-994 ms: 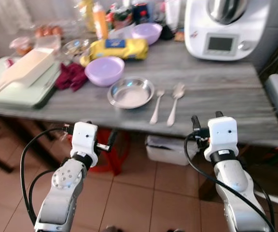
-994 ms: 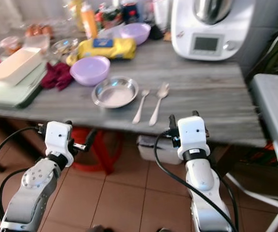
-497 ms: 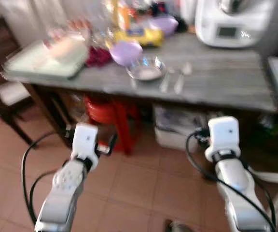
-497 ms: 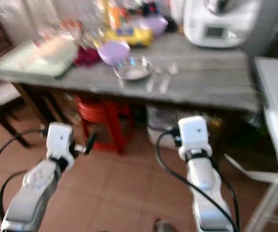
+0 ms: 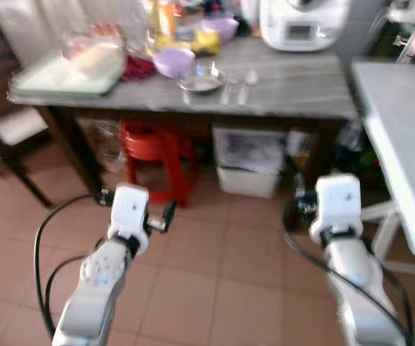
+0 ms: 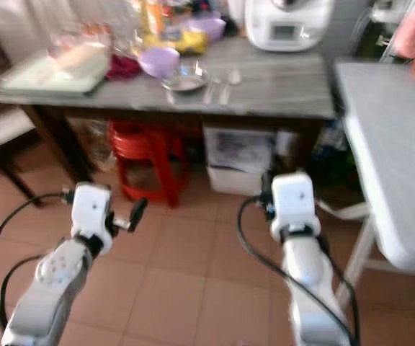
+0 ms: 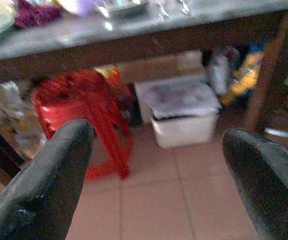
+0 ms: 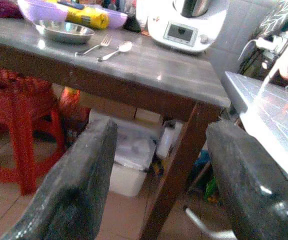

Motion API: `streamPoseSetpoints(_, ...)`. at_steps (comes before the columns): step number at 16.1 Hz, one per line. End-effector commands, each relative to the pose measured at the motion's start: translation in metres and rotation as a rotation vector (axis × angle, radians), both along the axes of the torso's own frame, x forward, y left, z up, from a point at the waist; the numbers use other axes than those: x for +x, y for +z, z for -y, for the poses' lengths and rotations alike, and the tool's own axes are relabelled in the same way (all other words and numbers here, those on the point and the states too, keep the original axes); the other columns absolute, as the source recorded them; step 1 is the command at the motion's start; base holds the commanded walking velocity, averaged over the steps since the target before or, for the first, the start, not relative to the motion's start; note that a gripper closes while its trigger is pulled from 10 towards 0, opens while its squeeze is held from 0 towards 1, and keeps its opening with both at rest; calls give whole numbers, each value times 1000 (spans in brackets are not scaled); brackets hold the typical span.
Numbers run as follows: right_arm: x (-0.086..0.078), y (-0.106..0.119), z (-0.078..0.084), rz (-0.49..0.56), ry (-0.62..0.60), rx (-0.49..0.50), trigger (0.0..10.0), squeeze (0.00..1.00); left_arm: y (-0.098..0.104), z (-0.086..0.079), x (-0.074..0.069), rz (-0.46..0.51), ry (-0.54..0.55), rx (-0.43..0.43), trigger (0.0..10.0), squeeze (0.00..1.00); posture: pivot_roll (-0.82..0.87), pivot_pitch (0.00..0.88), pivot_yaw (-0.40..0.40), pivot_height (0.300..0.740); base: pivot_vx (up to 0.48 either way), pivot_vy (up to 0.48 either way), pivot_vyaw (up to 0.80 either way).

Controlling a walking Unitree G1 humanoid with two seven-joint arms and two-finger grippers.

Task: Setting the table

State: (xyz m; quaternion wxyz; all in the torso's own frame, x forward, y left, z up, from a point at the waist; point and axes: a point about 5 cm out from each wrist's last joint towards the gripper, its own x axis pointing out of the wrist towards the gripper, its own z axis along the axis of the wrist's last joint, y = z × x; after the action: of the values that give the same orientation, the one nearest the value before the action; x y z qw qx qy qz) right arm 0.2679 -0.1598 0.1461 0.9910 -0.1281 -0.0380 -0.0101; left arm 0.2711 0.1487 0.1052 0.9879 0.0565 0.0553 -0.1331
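Left wrist view: my left gripper (image 7: 156, 175) is spread wide with nothing between its fingers (image 7: 49, 180), held at about table-top height over the tiled floor (image 5: 215, 252); past it, a red stool (image 7: 84, 120) and a white bin (image 7: 184, 120) sit under the grey table (image 7: 134, 25). Right wrist view gives the same reading for my right gripper (image 8: 159, 180): fingers (image 8: 74, 185) well apart, empty, pointed at the table's near edge and one dark leg (image 8: 176, 160). Head views are blurred, so I judge I am standing off from the table, both arms raised in front at about the same height. On the tabletop the setting lies together: a steel plate (image 5: 202, 81), with a fork (image 5: 228, 89) and spoon (image 5: 246, 83) just beside it on the right. A purple bowl (image 5: 173, 61) sits just behind the plate, a yellow packet (image 5: 189, 40) and bottles further back, a tray (image 5: 67, 72) at the left end, a white kitchen machine (image 5: 302, 21) at the right. A second pale table (image 5: 402, 122) stands to my right. To do this step well, I would let the view settle first, keep both grippers wide and clear of the table edges while moving, and re-check which table the setting belongs on. Cutlery lies flat and thin; it will likely need a low, careful pinch.
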Motion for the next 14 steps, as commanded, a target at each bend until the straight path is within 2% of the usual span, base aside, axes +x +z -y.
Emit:
streamPoseSetpoints(1,2,5,-4,19,22,-4,10000,0,5,-2,2,29,-3,14,10000,0,-55,86,78,740,0,0,0)
streamPoseSetpoints(2,3,6,-5,19,26,-5,10000,0,7,-1,1,41,-33,-15,10000,0,-52,87,76,740,0,0,0)
streamPoseSetpoints(5,4,5,-7,18,35,-7,10000,0,11,1,0,62,-74,-31,10000,0,-49,85,74,740,0,0,0)
streamPoseSetpoints(14,4,5,-6,21,22,-10,10000,0,11,3,1,66,-110,-53,10000,0,-56,83,90,740,0,-335,0)
